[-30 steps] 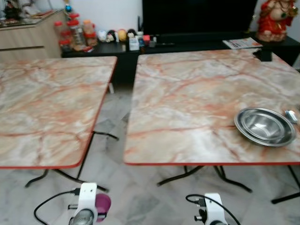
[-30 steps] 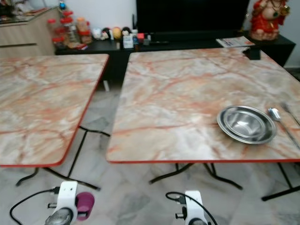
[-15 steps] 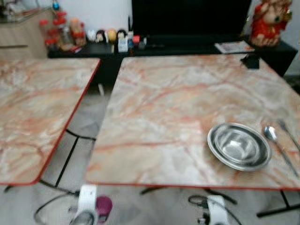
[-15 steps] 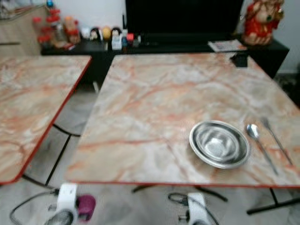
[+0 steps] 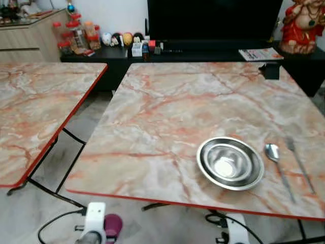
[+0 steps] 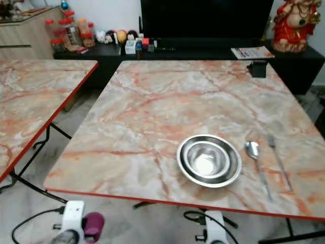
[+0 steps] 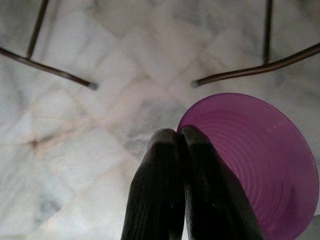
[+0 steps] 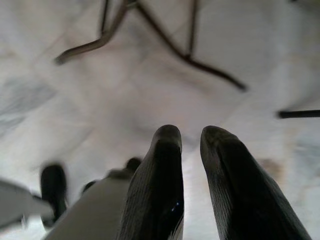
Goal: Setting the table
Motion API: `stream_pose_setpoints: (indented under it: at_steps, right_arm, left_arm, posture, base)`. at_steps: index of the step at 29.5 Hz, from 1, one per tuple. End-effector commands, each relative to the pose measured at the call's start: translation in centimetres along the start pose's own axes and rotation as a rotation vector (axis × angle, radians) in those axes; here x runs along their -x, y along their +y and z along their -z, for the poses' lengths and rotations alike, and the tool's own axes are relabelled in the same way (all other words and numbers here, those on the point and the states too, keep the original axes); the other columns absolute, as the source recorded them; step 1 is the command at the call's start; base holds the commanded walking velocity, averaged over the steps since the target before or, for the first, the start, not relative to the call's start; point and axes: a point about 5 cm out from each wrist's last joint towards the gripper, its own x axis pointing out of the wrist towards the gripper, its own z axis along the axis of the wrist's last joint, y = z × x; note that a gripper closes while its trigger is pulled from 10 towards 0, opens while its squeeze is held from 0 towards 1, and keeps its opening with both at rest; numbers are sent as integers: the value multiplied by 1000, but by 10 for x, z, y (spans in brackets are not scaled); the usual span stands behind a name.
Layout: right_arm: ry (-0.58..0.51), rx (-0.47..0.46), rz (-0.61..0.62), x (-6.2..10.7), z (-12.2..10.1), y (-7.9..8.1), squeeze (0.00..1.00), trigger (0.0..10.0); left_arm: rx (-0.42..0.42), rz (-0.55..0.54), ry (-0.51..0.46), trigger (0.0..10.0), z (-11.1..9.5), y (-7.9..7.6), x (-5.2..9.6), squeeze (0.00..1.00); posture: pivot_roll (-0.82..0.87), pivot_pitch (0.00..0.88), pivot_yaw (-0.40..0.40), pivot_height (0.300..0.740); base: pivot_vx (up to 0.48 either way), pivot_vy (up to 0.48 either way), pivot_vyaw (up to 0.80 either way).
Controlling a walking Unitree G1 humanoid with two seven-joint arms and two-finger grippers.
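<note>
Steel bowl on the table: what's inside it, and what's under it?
Inside the bowl nothing shows, just bare metal with a bright glare spot. It sits in a wider, shallow steel dish on the marble table; whatever lies beneath the dish is covered.

**Marble-topped room with a dark media unit**

Two folding tables stand side by side — the larger table [image 6: 152,112] ahead and a second table [image 6: 30,96] to its left, both with pink-veined marble-pattern tops edged in red and thin black metal legs [image 7: 250,70]. A gap between them shows the floor [image 7: 90,125], laid in pale grey-white marble tiles. Beyond the far edges runs a low black cabinet [image 5: 213,51] carrying a dark television screen [image 5: 213,20], small figurines [image 5: 122,38] and red-lidded jars [image 5: 76,33]. A red statue [image 5: 303,23] sits at its right end — a magazine [image 5: 260,53] lies beside it. A wooden sideboard [image 5: 25,35] stands at far left against a white wall [image 5: 117,15]. Light is even and soft.
</note>
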Motion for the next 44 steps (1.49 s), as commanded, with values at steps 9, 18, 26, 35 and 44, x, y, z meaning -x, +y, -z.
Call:
stream_pose_setpoints:
  at_steps: [9, 18, 26, 35, 44]
  right_arm:
    - [5, -9, -19, 0, 0, 9, 0, 10000]
    - [9, -6, -16, 0, 1, 7, 0, 10000]
    - [11, -45, -40, 0, 2, 9, 0, 10000]
    - [10, -24, -32, 0, 2, 8, 0, 10000]
    - [17, -9, -39, 0, 2, 8, 0, 10000]
  left_arm:
    - [-16, -13, -1, 10000, -3, 6, -1, 0]
    - [-3, -18, 22, 10000, 10, 7, 3, 0]
    - [-8, -36, 41, 10000, 18, 10, 6, 0]
    - [-7, -26, 38, 10000, 16, 9, 6, 0]
    - [0, -39, 36, 10000, 18, 13, 7, 0]
  posture:
    - [-53, 0, 21, 740]
    - [-51, 0, 13, 740]
    - [-52, 0, 9, 740]
    - [-54, 0, 9, 740]
    - [-46, 0, 1, 740]
  base:
    - [0, 0, 0]
    - [0, 0, 0]
    - [0, -143, -91]
    - [0, -424, -240]
    - [0, -70, 0]
